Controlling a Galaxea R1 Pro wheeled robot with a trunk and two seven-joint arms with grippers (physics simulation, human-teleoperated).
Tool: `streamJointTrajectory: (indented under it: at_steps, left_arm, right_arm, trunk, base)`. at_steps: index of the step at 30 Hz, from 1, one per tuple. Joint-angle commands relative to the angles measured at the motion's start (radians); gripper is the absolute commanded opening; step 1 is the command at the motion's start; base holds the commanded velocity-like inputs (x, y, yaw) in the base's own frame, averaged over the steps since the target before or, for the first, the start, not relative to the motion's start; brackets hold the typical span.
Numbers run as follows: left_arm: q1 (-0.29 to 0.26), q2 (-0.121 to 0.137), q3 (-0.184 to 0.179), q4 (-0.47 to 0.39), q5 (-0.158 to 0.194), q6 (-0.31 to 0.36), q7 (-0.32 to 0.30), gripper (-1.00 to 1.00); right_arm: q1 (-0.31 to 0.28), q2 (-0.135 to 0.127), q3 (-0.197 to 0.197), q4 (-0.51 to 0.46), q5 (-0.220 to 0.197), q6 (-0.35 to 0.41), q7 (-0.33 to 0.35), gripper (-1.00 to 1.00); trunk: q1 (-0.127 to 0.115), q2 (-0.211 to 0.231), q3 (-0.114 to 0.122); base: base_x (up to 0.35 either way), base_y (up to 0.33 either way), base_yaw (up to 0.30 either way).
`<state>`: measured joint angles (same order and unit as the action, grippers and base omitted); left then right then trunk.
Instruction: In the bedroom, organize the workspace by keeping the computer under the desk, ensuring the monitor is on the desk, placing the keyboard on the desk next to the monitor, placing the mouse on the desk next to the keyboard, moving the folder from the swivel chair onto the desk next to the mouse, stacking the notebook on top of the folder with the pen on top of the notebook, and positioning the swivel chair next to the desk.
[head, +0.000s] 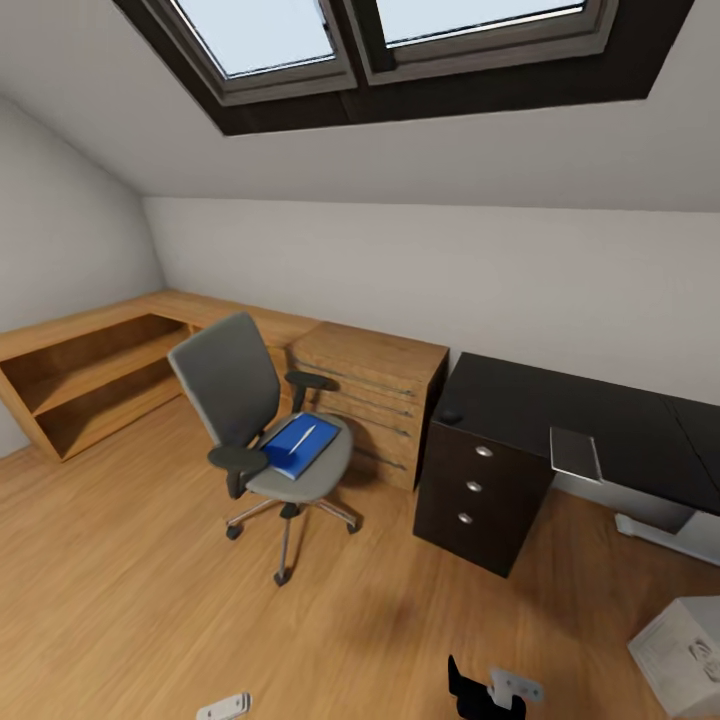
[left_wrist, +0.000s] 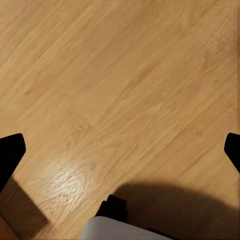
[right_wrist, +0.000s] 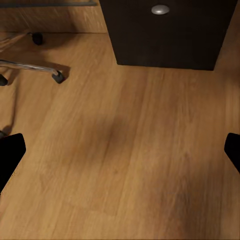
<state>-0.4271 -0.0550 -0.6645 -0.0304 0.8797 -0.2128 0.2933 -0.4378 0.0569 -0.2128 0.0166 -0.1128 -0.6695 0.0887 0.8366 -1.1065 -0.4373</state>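
The grey swivel chair (head: 255, 420) stands on the wood floor, left of the desk and apart from it. On its seat lies the blue folder (head: 298, 446) with the white pen (head: 305, 437) across it. The black desk (head: 600, 415) fills the right side, its drawers (head: 470, 490) facing me. Near its left corner sits the small dark mouse (head: 451, 415). A thin flat grey rectangle, likely the notebook (head: 576, 453), lies further right. The grey-white computer (head: 685, 650) stands on the floor at the lower right. My left gripper (left_wrist: 120, 150) and right gripper (right_wrist: 120, 152) hang open over bare floor.
A low oak drawer unit (head: 385, 395) stands between the chair and the desk, and an oak shelf (head: 90, 375) runs along the left wall. The chair's chrome legs and a castor (right_wrist: 58, 76) lie close to the drawers (right_wrist: 170, 30). A skylight (head: 380, 30) is overhead.
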Motion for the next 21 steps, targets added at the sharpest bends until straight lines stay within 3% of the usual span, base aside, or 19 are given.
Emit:
streamJointTrajectory:
  at_steps: [1,10,13,14,17,19,21]
  left_arm:
    - [0.000,0.000,-0.009,0.000,0.007,-0.002,0.004,1.00]
    - [-0.001,-0.001,-0.009,0.000,0.007,-0.002,0.004,1.00]
    - [0.000,-0.030,-0.009,-0.002,0.004,-0.003,0.004,1.00]
    - [0.000,-0.076,-0.173,-0.195,-0.022,-0.061,0.023,1.00]
    - [-0.001,-0.081,-0.213,-0.277,-0.028,-0.060,0.069,1.00]
    - [-0.001,-0.085,-0.230,-0.388,-0.031,-0.031,0.169,1.00]
    - [-0.001,-0.080,-0.234,-0.524,-0.032,0.046,0.297,1.00]
  right_arm:
    - [-0.001,0.000,-0.002,0.002,-0.010,-0.004,0.009,1.00]
    - [-0.001,0.000,-0.002,0.002,-0.008,-0.004,0.009,1.00]
    - [-0.001,0.000,0.000,0.000,-0.008,-0.005,0.009,1.00]
    - [-0.007,0.011,0.002,-0.253,-0.006,0.087,-0.057,1.00]
    - [-0.009,0.014,0.004,-0.371,0.005,0.195,-0.117,1.00]
    - [-0.010,0.015,0.012,-0.489,0.035,0.323,-0.179,1.00]
    - [-0.014,0.016,0.033,-0.600,0.074,0.441,-0.241,1.00]
  trunk:
    - [0.001,-0.001,-0.001]
    - [0.001,-0.001,-0.001]
    - [0.001,-0.001,-0.001]
    - [0.001,-0.001,-0.001]
    - [0.001,-0.001,-0.001]
    - [0.001,-0.001,-0.001]
    - [0.001,-0.001,-0.001]
  base:
    - [0.322,0.000,-0.019]
    - [0.303,0.000,-0.125]
    - [0.017,0.000,-0.001]
    - [0.000,0.000,0.000]
    - [0.000,0.000,0.000]
    - [0.000,0.000,0.000]
    - [0.000,0.000,0.000]
